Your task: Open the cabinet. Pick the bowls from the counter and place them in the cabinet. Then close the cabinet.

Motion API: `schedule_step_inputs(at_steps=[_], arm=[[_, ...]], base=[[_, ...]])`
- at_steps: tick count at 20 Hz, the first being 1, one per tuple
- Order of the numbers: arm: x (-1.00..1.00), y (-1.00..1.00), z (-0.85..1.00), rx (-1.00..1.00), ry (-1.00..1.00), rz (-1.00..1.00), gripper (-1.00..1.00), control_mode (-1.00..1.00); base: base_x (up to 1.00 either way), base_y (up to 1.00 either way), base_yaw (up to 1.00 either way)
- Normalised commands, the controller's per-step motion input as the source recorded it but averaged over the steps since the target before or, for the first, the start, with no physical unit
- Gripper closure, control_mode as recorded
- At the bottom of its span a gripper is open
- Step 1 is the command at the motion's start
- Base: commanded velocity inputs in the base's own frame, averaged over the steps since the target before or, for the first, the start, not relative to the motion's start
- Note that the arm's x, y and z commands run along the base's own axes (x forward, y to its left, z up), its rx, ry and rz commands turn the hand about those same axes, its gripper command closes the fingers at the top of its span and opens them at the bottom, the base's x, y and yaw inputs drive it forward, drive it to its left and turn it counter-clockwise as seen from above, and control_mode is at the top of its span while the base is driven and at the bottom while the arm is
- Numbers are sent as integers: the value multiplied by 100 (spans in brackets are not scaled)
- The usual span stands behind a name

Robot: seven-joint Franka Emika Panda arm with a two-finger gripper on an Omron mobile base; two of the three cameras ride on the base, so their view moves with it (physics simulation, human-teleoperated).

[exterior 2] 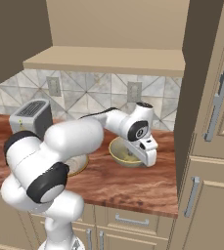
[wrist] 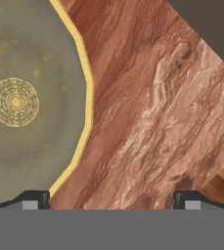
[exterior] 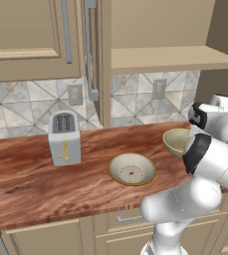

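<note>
The cabinet stands open, its beige shelf [exterior: 170,57] [exterior 2: 108,58] bare. On the reddish-brown counter [exterior: 31,184] [exterior 2: 133,190] [wrist: 147,112] lie both bowls. The wide shallow bowl [exterior: 132,169] sits mid-counter; my arm hides most of it [exterior 2: 80,163] in the right base view. The deep rounded bowl [exterior: 175,141] [exterior 2: 122,152] [wrist: 30,97] sits further right, below the shelf. My gripper [exterior 2: 148,160] [wrist: 111,200] hangs low over the deep bowl's rim, open and holding nothing. One fingertip [wrist: 35,200] is over the bowl's inside, the other over the counter.
A silver toaster [exterior: 64,137] [exterior 2: 31,117] stands on the counter's left part. The cabinet's open doors [exterior: 96,55] [exterior 2: 201,73] jut out on either side of the shelf. A tall beige unit [exterior 2: 221,146] closes the counter's right end. Drawer fronts run below the counter edge.
</note>
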Motion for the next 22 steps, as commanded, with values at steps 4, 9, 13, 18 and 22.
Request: schedule_step_inputs(at_steps=[4, 9, 13, 18, 22], arm=[[15, -21, -12, 0, 0, -5, -100, -100], [22, -6, -15, 0, 3, -5, -100, -100], [22, 0, -14, 0, 1, -3, -100, -100], [17, 0, -17, 0, 0, -2, -100, -100], [13, 0, -25, 0, 0, -2, -100, -100]], base=[[0, 0, 0], [0, 0, 0], [0, 0, 0], [0, 0, 0], [0, 0, 0]])
